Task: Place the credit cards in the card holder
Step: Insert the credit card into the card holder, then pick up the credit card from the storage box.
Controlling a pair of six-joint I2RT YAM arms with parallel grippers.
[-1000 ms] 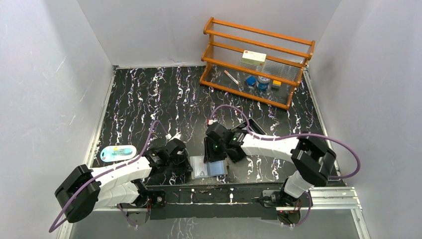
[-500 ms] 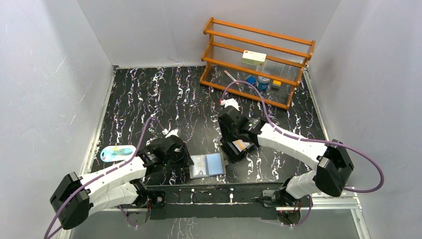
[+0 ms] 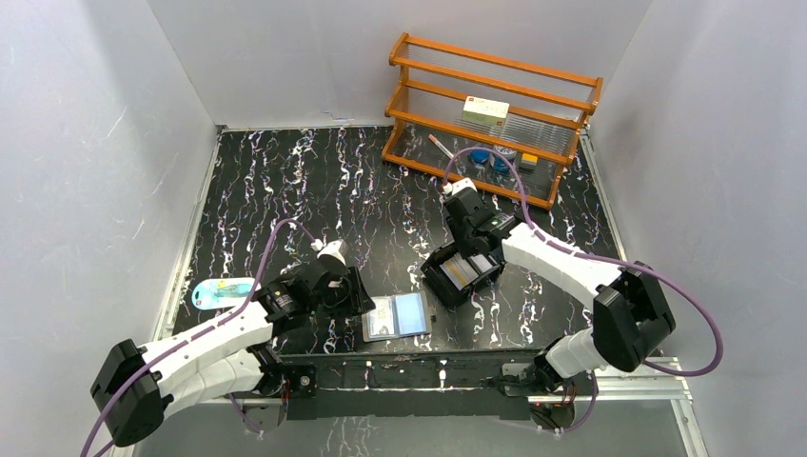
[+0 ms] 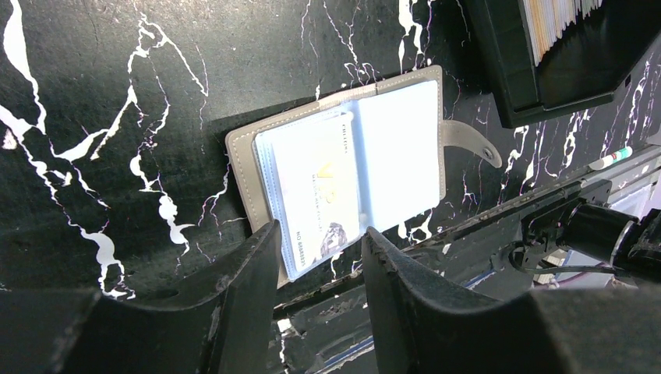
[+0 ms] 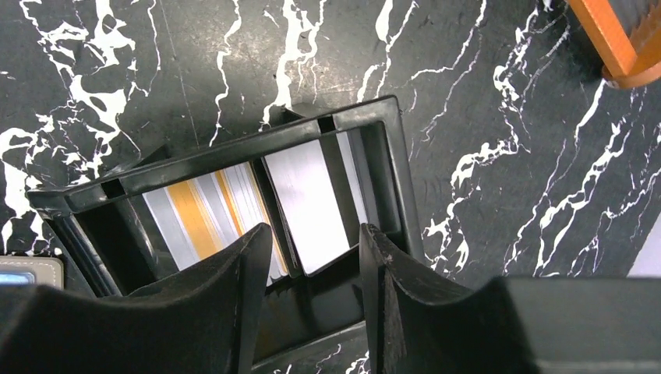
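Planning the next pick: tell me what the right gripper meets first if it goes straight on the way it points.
Most likely the credit cards standing in the black tray: the right gripper points down into it, and a pale card sits dead ahead. Depth is unclear, so how close it is cannot be told.

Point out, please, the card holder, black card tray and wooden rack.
card holder (image 4: 470, 143): left wrist view, on its snap tab.
black card tray (image 5: 226, 156): right wrist view, on its upper rim.
wooden rack (image 3: 495, 59): top external view, on its top rail.
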